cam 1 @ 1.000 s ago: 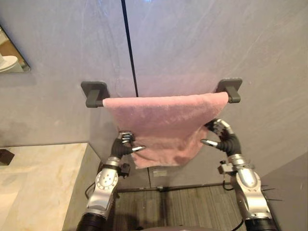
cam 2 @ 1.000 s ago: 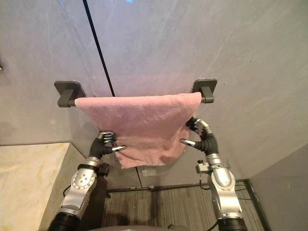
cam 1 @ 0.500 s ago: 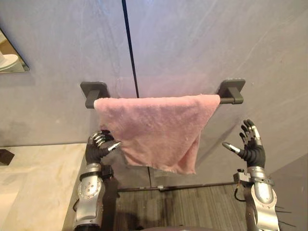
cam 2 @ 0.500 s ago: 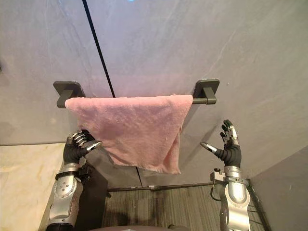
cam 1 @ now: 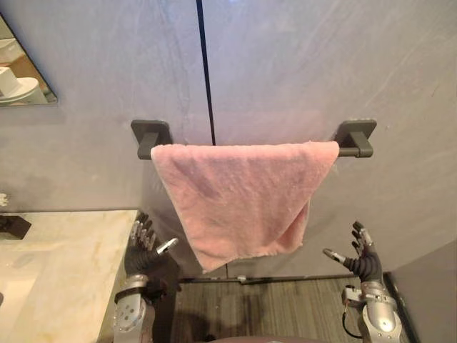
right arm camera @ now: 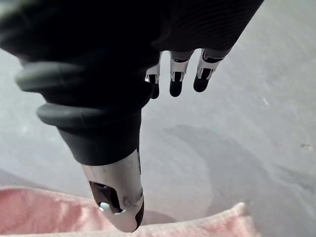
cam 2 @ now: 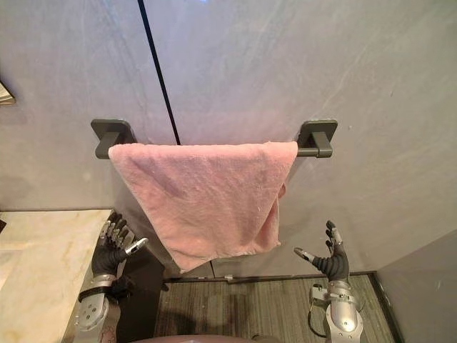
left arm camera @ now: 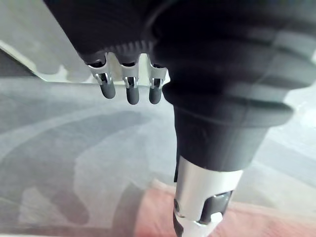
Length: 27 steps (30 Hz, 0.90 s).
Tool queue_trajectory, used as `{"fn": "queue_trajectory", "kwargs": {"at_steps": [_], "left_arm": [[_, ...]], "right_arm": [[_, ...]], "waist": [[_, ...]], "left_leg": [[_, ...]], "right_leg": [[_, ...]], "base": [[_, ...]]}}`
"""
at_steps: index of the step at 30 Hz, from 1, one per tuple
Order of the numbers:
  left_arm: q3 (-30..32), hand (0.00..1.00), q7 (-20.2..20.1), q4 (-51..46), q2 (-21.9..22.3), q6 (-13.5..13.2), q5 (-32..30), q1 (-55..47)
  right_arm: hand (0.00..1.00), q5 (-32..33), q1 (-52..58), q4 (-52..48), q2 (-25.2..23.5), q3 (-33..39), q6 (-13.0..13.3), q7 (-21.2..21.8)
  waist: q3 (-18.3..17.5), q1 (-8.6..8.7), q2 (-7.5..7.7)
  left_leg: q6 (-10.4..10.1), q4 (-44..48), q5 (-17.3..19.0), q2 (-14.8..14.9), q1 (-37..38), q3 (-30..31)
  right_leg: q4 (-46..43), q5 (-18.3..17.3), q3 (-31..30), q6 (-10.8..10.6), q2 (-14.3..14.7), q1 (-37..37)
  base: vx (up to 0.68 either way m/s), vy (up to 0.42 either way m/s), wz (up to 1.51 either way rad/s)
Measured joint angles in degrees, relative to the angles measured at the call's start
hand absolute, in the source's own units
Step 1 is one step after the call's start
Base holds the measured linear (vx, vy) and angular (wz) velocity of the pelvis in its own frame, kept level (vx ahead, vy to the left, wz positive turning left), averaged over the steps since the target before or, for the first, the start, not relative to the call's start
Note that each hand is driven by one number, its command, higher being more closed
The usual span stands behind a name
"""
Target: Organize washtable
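Both my left hand point(cam 1: 141, 257) and right hand point(cam 1: 364, 264) hang released, clear of the pink towel point(cam 1: 239, 193). Draped lopsided over the towel bar point(cam 1: 348, 151), it could slide off.

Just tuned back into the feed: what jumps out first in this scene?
The pink towel draped over the dark towel bar on the grey wall dominates the scene, its lower edge slanting and its right side folded over. Below it, the left hand and right hand are raised with fingers spread open, one to each side, neither touching the cloth. A marble counter sits at lower left.
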State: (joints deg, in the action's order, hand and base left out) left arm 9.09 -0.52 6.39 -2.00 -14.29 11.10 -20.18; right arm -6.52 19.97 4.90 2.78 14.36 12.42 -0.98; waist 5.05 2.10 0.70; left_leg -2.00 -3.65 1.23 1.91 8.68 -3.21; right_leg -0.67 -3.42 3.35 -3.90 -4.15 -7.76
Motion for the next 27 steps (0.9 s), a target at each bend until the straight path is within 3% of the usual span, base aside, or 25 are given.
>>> {"fn": "queue_trajectory", "kwargs": {"at_steps": [6, 14, 23, 27], "left_arm": [[-1.1, 0.00, -0.6, 13.7, -1.0, 0.9, -1.9, 0.0], [-2.2, 0.00, 0.7, 29.4, -2.1, 1.9, -10.7, 0.0], [-2.1, 0.00, 2.0, 33.0, -3.0, 2.0, -13.0, -0.1], [-2.0, 0.00, 2.4, 32.3, -3.0, 2.0, -13.0, 1.8]], "right_arm": [[0.00, -3.2, -0.3, 11.0, 0.1, -4.8, -0.4, 0.0], [0.00, -5.4, -0.5, 24.8, 2.4, -6.1, -0.8, -0.1], [0.00, -6.6, -0.9, 30.9, 4.4, -6.3, -1.7, -0.1], [0.00, -6.6, -3.4, 30.2, 4.5, -6.8, -1.7, -0.4]], "waist": [[-0.4, -0.15, 0.37], [-0.6, -0.64, 0.20], [-0.9, -1.42, -0.20], [0.1, -1.61, -0.03]], "left_leg": [[0.0, 0.5, 0.0, 0.1, -0.1, -0.1], [-0.1, 0.5, 0.0, 0.1, 0.1, -0.2], [-0.1, 0.5, 0.0, 0.1, -0.1, -0.7], [0.2, 6.8, 2.0, 0.6, -6.7, -2.8]], "right_leg": [[-0.6, -0.2, 0.6, 0.1, -0.1, 0.0], [-1.2, -0.5, 0.8, 0.3, 0.0, 0.2], [-1.4, -0.5, -0.2, 0.3, 0.0, 0.8], [-5.4, -0.4, -2.1, 0.3, 0.1, 7.1]], "base": [[-0.05, -0.022, 0.03], [-0.05, -0.017, 0.02], [-0.02, -0.011, -0.05], [-0.05, -0.004, -0.22]]}}
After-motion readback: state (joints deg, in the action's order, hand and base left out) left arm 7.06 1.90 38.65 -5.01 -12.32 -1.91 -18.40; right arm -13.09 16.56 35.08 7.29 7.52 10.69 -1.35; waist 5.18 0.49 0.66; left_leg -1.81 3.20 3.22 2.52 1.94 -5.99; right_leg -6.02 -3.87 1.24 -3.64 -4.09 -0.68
